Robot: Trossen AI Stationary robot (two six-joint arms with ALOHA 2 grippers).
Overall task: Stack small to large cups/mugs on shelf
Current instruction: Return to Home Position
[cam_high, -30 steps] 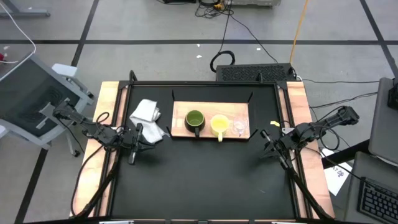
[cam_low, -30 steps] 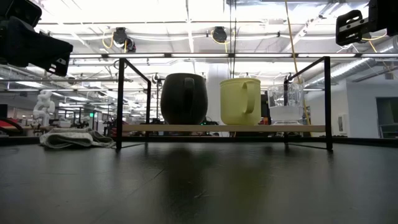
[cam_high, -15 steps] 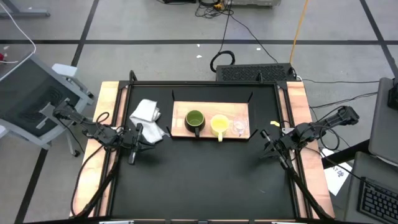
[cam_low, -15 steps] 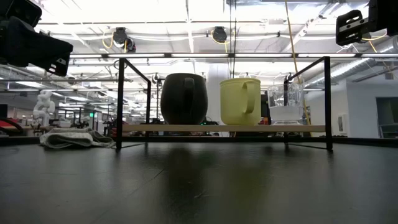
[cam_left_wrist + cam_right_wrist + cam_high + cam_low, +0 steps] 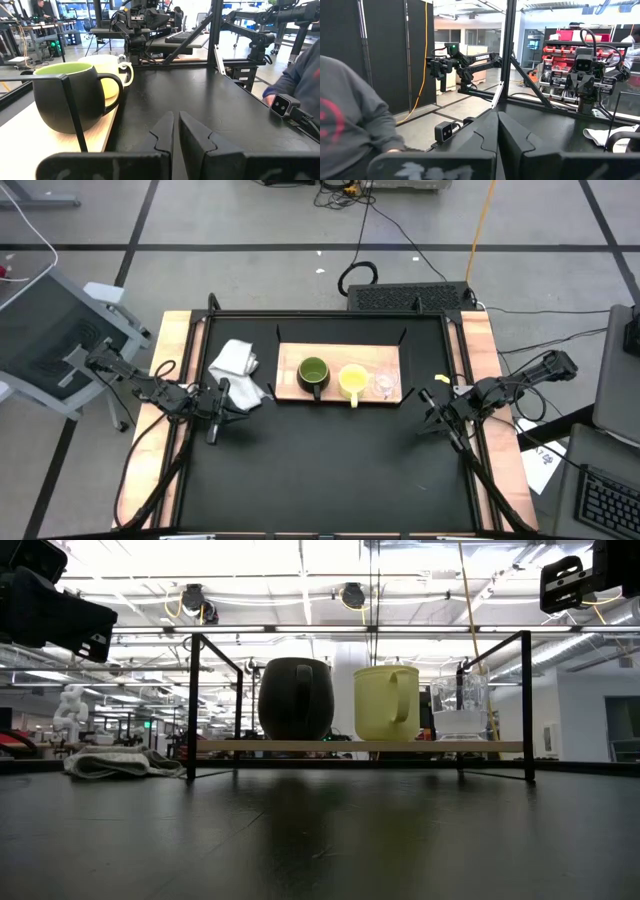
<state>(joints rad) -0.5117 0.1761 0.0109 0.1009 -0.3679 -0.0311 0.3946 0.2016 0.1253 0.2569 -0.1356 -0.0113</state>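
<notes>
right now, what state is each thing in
dark green mug: upright, on the wooden shelf
yellow mug: upright, on the shelf, middle
clear glass cup: upright, on the shelf
white cloth: crumpled, on the table
left gripper: shut, empty
right gripper: shut, empty

Vessels: 3 total.
- dk-green mug [image 5: 313, 372] x1
- yellow mug [image 5: 352, 381] x1
- clear glass cup [image 5: 384, 384] x1

Handled mugs: 2 of the 3.
Shelf [image 5: 290, 360] x1, carrying all 3 vessels.
White cloth [image 5: 235, 360] x1.
Tabletop [image 5: 320, 470] x1.
Tools: 2, i.e. left tool [image 5: 176, 120] x1 and right tool [image 5: 497, 117] x1.
</notes>
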